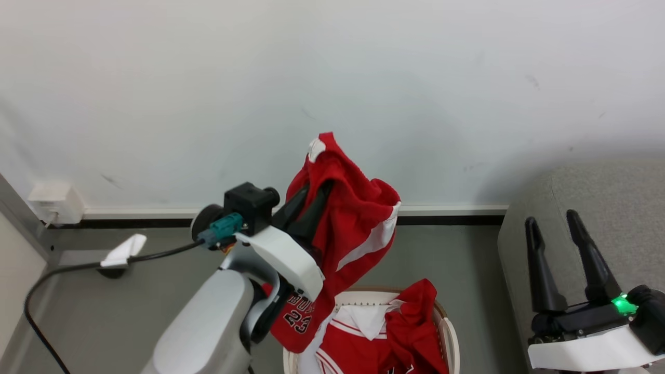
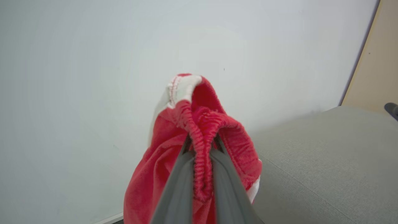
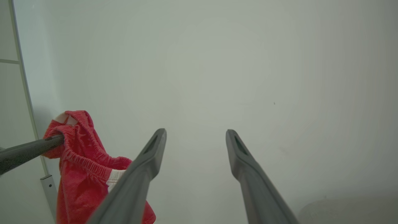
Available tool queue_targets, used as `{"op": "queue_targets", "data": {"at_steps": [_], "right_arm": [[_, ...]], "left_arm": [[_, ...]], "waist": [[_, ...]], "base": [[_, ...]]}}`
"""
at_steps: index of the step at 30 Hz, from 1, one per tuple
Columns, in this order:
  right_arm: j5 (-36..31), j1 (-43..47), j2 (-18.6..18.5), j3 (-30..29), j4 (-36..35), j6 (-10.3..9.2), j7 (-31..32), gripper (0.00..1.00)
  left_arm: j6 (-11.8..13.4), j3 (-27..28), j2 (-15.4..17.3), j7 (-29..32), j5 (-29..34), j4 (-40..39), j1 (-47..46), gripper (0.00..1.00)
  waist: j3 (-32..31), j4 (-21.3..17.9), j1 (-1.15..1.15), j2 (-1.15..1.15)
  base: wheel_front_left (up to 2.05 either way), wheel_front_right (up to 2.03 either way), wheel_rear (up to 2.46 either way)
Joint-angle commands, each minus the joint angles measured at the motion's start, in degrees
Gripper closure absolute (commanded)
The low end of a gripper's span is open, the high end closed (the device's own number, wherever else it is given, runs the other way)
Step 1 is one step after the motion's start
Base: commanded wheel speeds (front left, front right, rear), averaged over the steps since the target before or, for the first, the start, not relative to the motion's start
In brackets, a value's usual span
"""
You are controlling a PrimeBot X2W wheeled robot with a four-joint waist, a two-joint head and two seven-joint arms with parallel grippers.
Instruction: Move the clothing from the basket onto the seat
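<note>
Nearest you, the basket holds a heap of red-and-white clothing, so most of the job is left to do. Your right tool hangs over the near edge of the grey sofa, its fingers spread wide with nothing between them. Further out, your left tool is raised above the basket and clamped almost closed on the elastic waistband of a pair of red shorts. These hang free in front of the wall. A piece numbered 23 dangles behind that forearm, possibly lifted along with them. The shorts are out of the basket and their carry to the sofa is not yet made.
</note>
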Motion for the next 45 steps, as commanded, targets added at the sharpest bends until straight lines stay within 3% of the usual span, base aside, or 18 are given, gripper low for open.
{"op": "queue_targets", "data": {"at_steps": [1,9,22,33,38,45], "right_arm": [[0.3,0.7,-0.1,0.4,-0.1,-0.12,0.0,0.0],[1.3,1.1,0.2,3.2,0.1,-0.12,0.0,0.0],[7.3,-1.3,-5.5,15.4,1.3,-0.12,0.0,0.0],[16.0,-9.8,-10.2,30.1,14.0,-0.12,0.1,0.0],[21.3,-12.6,-10.0,36.1,18.4,-0.12,0.0,0.0],[22.7,-14.2,-9.0,37.4,19.7,-0.12,0.0,0.0]], "left_arm": [[0.4,0.4,0.8,1.2,-0.5,-2.2,-0.2,1.0],[2.6,1.8,2.1,7.1,-2.4,-12.4,0.5,1.0],[2.6,-0.6,1.3,8.5,-3.1,-16.6,1.9,1.0],[0.6,-5.7,-1.3,9.1,-3.7,-17.3,1.4,1.0],[-0.1,-8.7,-2.4,9.9,-5.3,-18.5,2.0,1.0],[-0.2,-10.4,-2.5,11.0,-5.9,-19.8,2.8,1.0]], "waist": [[-0.7,0.4,0.02,0.0],[-1.2,-0.1,0.02,0.0],[-0.5,1.4,0.02,0.0],[-1.3,7.0,0.02,0.0],[-1.9,10.1,0.02,0.0],[-2.2,12.9,0.02,0.0]], "base": [[0.0,0.0,0.0],[0.0,0.0,0.0],[0.0,0.0,0.0],[0.0,0.0,0.0],[0.0,0.0,0.0],[0.0,0.0,0.0]]}}
